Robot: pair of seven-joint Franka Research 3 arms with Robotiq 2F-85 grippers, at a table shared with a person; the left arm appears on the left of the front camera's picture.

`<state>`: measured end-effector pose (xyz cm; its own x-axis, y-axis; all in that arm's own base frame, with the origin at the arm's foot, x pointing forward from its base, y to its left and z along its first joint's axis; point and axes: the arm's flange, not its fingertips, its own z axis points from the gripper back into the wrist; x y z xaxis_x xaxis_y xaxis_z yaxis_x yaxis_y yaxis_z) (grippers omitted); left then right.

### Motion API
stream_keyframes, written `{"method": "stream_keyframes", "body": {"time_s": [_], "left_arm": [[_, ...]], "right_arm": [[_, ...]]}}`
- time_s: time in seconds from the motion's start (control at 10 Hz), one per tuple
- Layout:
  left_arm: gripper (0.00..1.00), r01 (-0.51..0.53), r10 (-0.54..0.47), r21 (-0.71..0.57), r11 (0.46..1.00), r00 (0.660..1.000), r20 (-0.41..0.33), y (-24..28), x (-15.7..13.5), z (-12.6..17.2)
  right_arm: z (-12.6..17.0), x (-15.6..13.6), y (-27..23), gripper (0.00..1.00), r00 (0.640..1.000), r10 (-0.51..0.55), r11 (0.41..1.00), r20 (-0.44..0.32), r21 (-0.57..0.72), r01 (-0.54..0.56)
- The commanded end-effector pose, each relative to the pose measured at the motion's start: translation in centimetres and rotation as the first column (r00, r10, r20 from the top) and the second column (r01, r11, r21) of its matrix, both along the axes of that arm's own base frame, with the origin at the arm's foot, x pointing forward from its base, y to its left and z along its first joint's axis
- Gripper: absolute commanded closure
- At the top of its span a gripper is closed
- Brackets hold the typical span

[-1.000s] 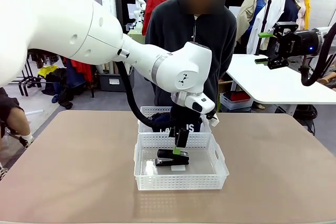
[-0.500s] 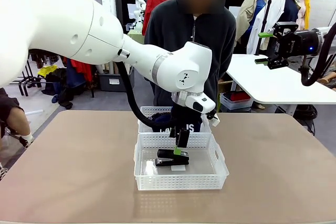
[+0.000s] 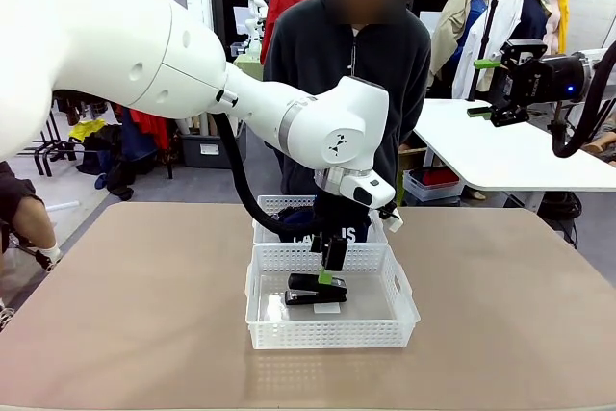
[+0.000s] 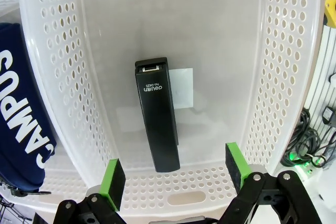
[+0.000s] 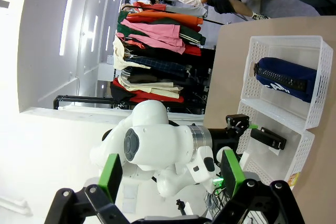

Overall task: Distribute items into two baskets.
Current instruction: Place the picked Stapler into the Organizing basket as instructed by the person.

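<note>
A small black stapler (image 3: pixel 316 289) (image 4: pixel 157 114) lies flat on the floor of the near white basket (image 3: pixel 395 310) (image 4: pixel 283 77). Just above it, inside that basket, hangs my left gripper (image 3: pixel 329 273) (image 4: pixel 176 177), open, its green pads apart with the stapler's end between them but untouched. The navy "CAMPUS" pouch (image 3: pixel 339 230) (image 4: pixel 18 124) (image 5: pixel 283 80) rests in the far basket (image 3: pixel 272 205) (image 5: pixel 286 43), directly behind the near one. My right gripper (image 3: pixel 493 89) (image 5: pixel 170 171) is raised high at the right, away from the table, open and empty.
A person in a dark top (image 3: pixel 351 74) stands at the table's far edge right behind the baskets. A white side table (image 3: pixel 500 156) stands at the back right. Bare brown tabletop (image 3: pixel 125 315) lies to both sides of the baskets.
</note>
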<state>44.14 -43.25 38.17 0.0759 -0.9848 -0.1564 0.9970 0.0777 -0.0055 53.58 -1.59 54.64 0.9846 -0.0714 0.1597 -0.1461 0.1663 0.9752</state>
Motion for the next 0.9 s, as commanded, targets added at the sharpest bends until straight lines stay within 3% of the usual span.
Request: {"method": "stream_keyframes", "body": {"time_s": [0.0,0.3,0.6,0.8], "left_arm": [[0.0,0.002,-0.002,0.001,1.0,1.0,0.008,0.1,-0.1,0.2],[0.0,0.0,0.0,0.0,1.0,1.0,0.0,0.0,0.0,0.0],[0.0,-0.142,0.133,-0.167,0.976,0.989,-0.064,0.5,-0.6,2.8],[0.0,-0.245,0.23,-0.293,0.924,0.969,-0.087,2.0,-1.1,5.7]], "right_arm": [[0.2,-0.1,0.0,0.0,1.0,-0.002,1.0,0.001,0.001,0.002],[0.2,-0.1,0.0,0.0,1.0,-0.002,1.0,0.001,0.001,0.002],[0.2,-0.1,0.0,0.0,1.0,-0.002,1.0,0.001,0.001,0.002],[0.2,-0.1,0.0,0.0,1.0,-0.002,1.0,0.001,0.001,0.002]]}}
